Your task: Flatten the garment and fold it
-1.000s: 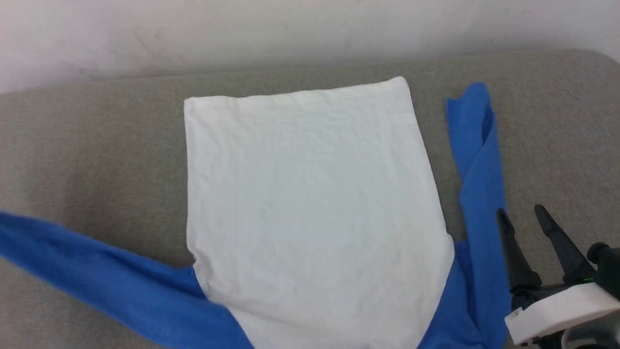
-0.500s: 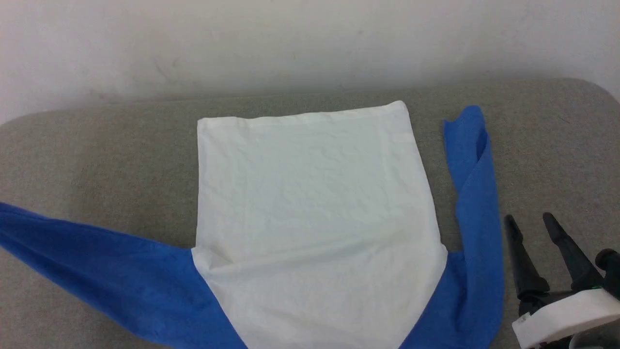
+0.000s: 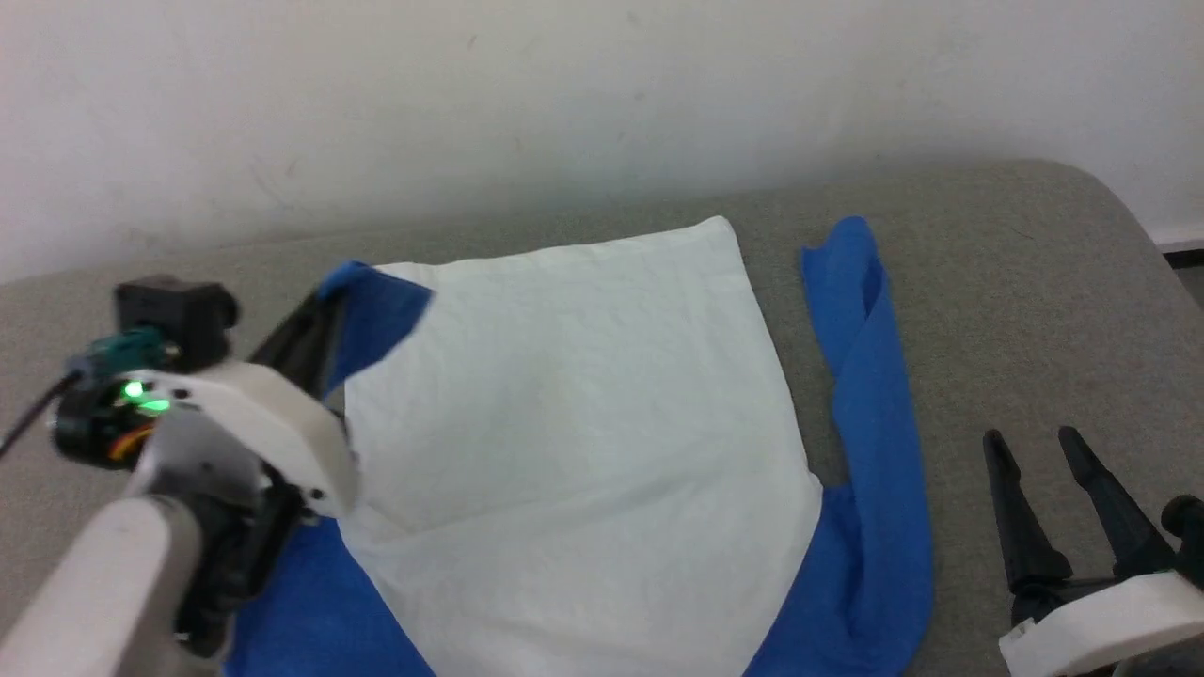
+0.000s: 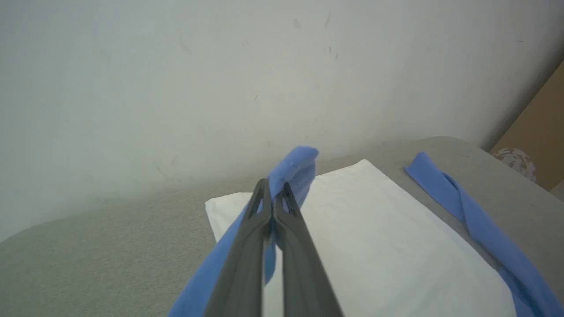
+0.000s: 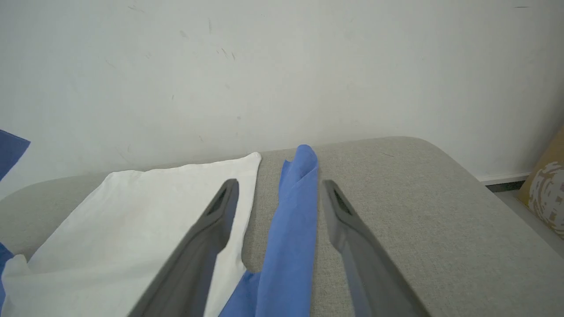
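Observation:
The garment lies spread on a grey padded surface, its white body [image 3: 564, 423] in the middle. My left gripper [image 3: 324, 306] is shut on the left blue sleeve [image 3: 376, 315], holding it up over the body's far left corner. From the left wrist view the left gripper [image 4: 275, 187] pinches the blue sleeve [image 4: 295, 167] above the white body [image 4: 374, 229]. The right blue sleeve [image 3: 865, 376] lies in a long strip beside the body. My right gripper [image 3: 1030, 442] stands open at the lower right; in its own view the gripper [image 5: 280, 185] hovers with the sleeve [image 5: 295, 211] lying below between its fingers.
The grey padded surface [image 3: 1035, 282] ends in a rounded corner at the far right, against a white wall [image 3: 564, 94]. Beyond that corner are a brown panel [image 4: 537, 132] and a patterned object [image 5: 544, 185] by the floor.
The head camera has shifted. My left gripper has come into view and carried the left sleeve, which lay stretched out to the left, up over the white body. The right gripper stays open.

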`<state>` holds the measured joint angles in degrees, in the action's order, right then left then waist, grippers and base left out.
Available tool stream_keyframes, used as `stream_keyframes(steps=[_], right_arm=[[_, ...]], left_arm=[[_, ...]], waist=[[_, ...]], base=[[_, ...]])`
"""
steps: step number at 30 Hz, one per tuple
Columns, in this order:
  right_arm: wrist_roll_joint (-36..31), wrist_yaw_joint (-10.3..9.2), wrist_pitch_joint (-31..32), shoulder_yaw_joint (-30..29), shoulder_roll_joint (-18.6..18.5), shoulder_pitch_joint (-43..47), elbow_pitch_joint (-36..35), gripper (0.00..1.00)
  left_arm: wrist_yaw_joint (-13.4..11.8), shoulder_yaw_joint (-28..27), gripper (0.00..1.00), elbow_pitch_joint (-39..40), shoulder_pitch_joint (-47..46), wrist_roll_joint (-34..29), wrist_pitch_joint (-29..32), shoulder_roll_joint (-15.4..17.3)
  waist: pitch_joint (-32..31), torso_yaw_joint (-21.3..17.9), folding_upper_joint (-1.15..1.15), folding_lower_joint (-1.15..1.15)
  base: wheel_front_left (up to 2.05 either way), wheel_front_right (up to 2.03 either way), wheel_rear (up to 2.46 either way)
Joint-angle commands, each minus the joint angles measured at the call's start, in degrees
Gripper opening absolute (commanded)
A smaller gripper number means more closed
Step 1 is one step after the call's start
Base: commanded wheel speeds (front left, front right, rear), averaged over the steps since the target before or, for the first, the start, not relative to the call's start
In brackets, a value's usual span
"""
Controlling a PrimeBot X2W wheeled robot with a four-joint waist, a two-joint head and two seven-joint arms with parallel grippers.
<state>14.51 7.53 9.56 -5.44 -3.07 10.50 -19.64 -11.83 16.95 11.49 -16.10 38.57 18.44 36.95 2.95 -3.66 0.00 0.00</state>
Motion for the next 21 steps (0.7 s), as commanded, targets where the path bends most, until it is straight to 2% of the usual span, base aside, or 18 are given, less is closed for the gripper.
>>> stream_keyframes(steps=[1, 6, 12, 17, 21], right_arm=[[0.4, -0.04, 0.2, -0.1, 0.2, 0.6, -0.3, 1.00], [0.8, -0.04, 0.2, -0.3, 0.2, 0.3, -0.5, 1.00], [1.2, -0.04, 0.1, 0.0, 0.2, -0.7, -0.4, 1.00], [1.2, -0.04, -0.1, 0.2, 0.2, -1.2, -0.2, 1.00], [1.2, -0.04, -0.2, 0.0, 0.2, -1.6, -0.1, 1.00]], left_arm=[[-0.1, 3.3, 0.00, 1.3, -2.1, -1.5, 0.6, -2.7], [2.4, 15.5, 0.00, 1.6, -5.8, -5.2, 2.5, -11.2], [7.1, 28.5, 0.00, -7.1, -6.6, -7.2, 3.6, -20.9], [10.0, 34.6, 0.00, -16.5, -6.0, -8.7, 3.2, -24.2], [11.8, 36.9, 0.00, -21.8, -5.6, -9.0, 1.7, -25.9]], waist=[[0.1, -0.9, 0.00, 0.00], [1.0, -2.3, 0.00, 0.00], [3.3, -4.3, 0.00, 0.00], [5.2, -5.0, 0.00, 0.00], [6.1, -4.7, 0.00, 0.00]], base=[[0.00, 0.00, 0.00], [0.00, 0.00, 0.00], [0.00, 0.00, 0.00], [0.00, 0.00, 0.00], [0.00, 0.00, 0.00]])
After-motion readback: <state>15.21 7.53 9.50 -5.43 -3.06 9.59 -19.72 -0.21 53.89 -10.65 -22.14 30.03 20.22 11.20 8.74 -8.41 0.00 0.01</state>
